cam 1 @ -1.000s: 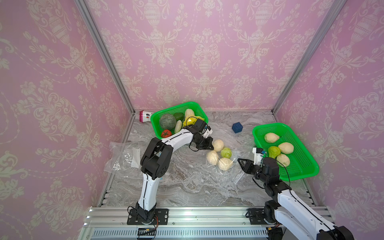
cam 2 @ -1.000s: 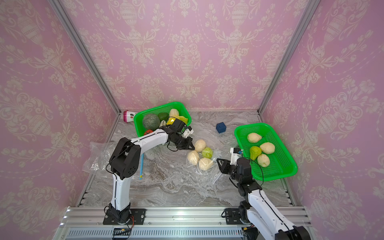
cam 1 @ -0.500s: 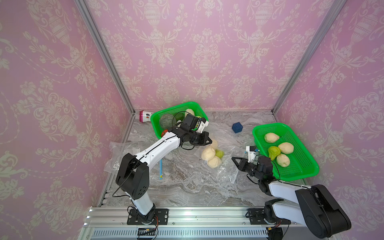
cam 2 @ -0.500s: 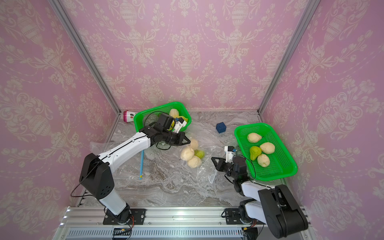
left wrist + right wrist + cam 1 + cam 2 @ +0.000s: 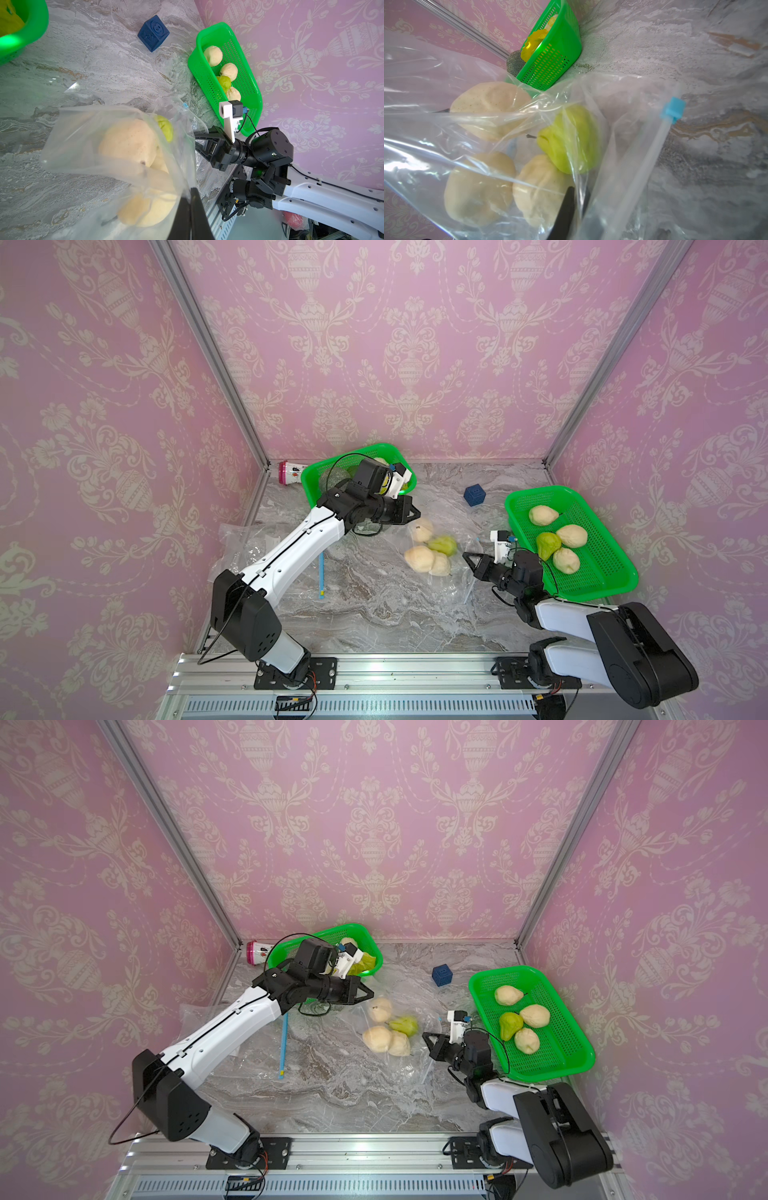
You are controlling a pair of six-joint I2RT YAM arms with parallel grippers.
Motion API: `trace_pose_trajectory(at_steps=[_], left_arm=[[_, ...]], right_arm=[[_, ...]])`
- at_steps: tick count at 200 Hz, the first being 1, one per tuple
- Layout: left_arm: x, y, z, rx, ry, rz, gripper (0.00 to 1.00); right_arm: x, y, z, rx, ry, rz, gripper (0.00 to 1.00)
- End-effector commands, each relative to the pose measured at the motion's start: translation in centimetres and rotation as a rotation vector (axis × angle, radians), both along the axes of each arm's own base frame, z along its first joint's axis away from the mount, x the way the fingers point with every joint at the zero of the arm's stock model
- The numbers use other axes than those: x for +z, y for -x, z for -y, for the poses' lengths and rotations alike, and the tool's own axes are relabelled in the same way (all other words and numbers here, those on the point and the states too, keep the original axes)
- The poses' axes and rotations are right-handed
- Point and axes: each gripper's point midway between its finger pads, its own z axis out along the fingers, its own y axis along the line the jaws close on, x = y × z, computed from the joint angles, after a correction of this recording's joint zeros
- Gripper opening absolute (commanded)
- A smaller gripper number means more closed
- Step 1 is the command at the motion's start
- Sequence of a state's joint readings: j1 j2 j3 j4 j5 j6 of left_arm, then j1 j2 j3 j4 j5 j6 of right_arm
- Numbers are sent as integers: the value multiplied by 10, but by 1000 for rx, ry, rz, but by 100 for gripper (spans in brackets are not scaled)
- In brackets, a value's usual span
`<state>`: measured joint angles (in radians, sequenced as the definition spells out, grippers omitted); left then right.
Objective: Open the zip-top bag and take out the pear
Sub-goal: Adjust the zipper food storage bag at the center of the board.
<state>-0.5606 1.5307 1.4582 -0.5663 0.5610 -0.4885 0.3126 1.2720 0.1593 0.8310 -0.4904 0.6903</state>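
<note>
A clear zip-top bag (image 5: 451,593) lies mid-table with three pale pears and one green pear (image 5: 444,544) inside. My left gripper (image 5: 417,515) is shut on the bag's far edge beside a pale pear (image 5: 422,529). In the left wrist view its jaws (image 5: 190,207) pinch the film, and the bag (image 5: 83,128) hangs in front of them. My right gripper (image 5: 465,556) is shut on the opposite edge. In the right wrist view those jaws (image 5: 577,199) clamp the plastic near the green pear (image 5: 571,141). The bag's blue slider (image 5: 672,112) sits at the end of the zip strip.
A green basket (image 5: 598,572) at the right holds several pears. Another green basket (image 5: 309,485) with vegetables stands at the back left, behind my left wrist. A blue cube (image 5: 474,494), a pink-capped bottle (image 5: 289,472), a blue strip (image 5: 321,576) and a second clear bag (image 5: 245,547) lie around.
My right gripper has closed from open onto the bag's edge. The bag and its pears have shifted slightly left with my left gripper.
</note>
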Motion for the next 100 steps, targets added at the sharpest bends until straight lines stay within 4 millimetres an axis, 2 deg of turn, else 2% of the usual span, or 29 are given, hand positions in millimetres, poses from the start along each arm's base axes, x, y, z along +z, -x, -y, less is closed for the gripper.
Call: trace_pose_trajectory(at_steps=[1, 32, 64, 84, 91, 100], left_arm=[[0, 4, -9, 28, -46, 13, 0], [-15, 8, -20, 48, -101, 4, 0], [-66, 0, -50, 122, -264, -56, 0], [-97, -4, -58, 143, -272, -120, 0], [-106, -5, -60, 149, -277, -133, 0], [-116, -7, -63, 158, -293, -143, 0]], right_arm=[[4, -8, -3, 3, 25, 33, 11], [5, -8, -6, 18, 29, 35, 12], [6, -7, -8, 29, 35, 46, 12], [5, -5, -8, 40, 43, 43, 12], [6, -4, -10, 50, 45, 45, 15], [8, -4, -11, 61, 49, 51, 24]])
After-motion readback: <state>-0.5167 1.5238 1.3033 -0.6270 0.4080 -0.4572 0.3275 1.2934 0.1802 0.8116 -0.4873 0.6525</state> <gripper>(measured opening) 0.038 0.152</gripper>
